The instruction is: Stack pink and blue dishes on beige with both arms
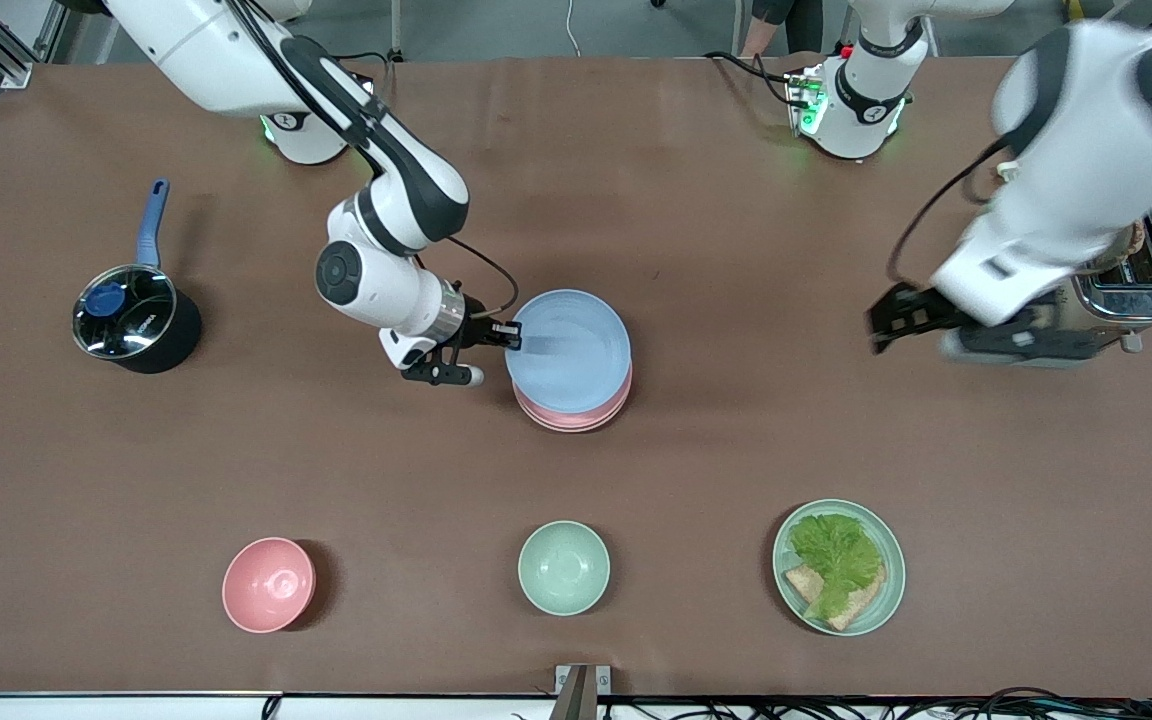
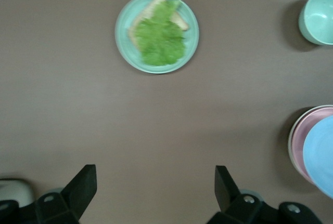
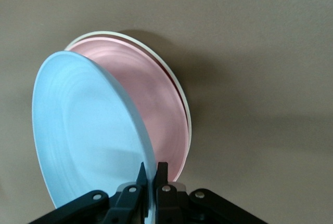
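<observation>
My right gripper (image 1: 514,335) (image 3: 151,174) is shut on the rim of the light blue plate (image 1: 571,348) (image 3: 83,130). It holds that plate tilted over the pink plate (image 1: 576,415) (image 3: 156,109). The pink plate lies on the beige plate (image 3: 104,33), of which only a thin cream rim shows. The stack sits mid-table. In the left wrist view the beige rim (image 2: 291,136), pink plate (image 2: 309,135) and blue plate (image 2: 322,156) show at the picture's edge. My left gripper (image 1: 886,322) (image 2: 156,180) hangs open over bare table beside the toaster, holding nothing.
A silver toaster (image 1: 1131,282) stands at the left arm's end, and a black pot with a glass lid and blue handle (image 1: 131,320) at the right arm's end. Nearer the front camera sit a pink bowl (image 1: 268,585), a mint bowl (image 1: 563,567) (image 2: 318,16) and a mint plate with lettuce and bread (image 1: 839,567) (image 2: 156,33).
</observation>
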Available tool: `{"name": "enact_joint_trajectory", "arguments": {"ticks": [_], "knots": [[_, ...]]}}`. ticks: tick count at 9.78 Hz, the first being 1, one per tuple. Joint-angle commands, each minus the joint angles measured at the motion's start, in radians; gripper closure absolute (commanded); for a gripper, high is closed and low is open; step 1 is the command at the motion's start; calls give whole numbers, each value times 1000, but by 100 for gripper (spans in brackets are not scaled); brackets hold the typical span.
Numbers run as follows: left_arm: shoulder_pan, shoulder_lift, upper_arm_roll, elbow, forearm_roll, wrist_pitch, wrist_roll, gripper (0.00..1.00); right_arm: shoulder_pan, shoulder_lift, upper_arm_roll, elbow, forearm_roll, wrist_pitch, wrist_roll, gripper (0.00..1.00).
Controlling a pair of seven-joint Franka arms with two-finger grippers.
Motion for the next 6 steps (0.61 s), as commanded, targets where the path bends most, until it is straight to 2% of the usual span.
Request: {"name": "enact_joint_trajectory", "arguments": {"ticks": [1,3,5,6], "knots": [[14,-11,39,112,8,-191,53,0,-3,7,8,-9,14,17,-9,96],[15,-106,62,95,12,-287,50,0,-2,10,8,-7,12,21,-9,88],[15,-135,64,107,12,-332,59,0,-5,30,8,-1,6,26,-12,62],[15,-132,64,148,15,-355,58,0,-9,29,7,-1,6,26,-17,41]]}}
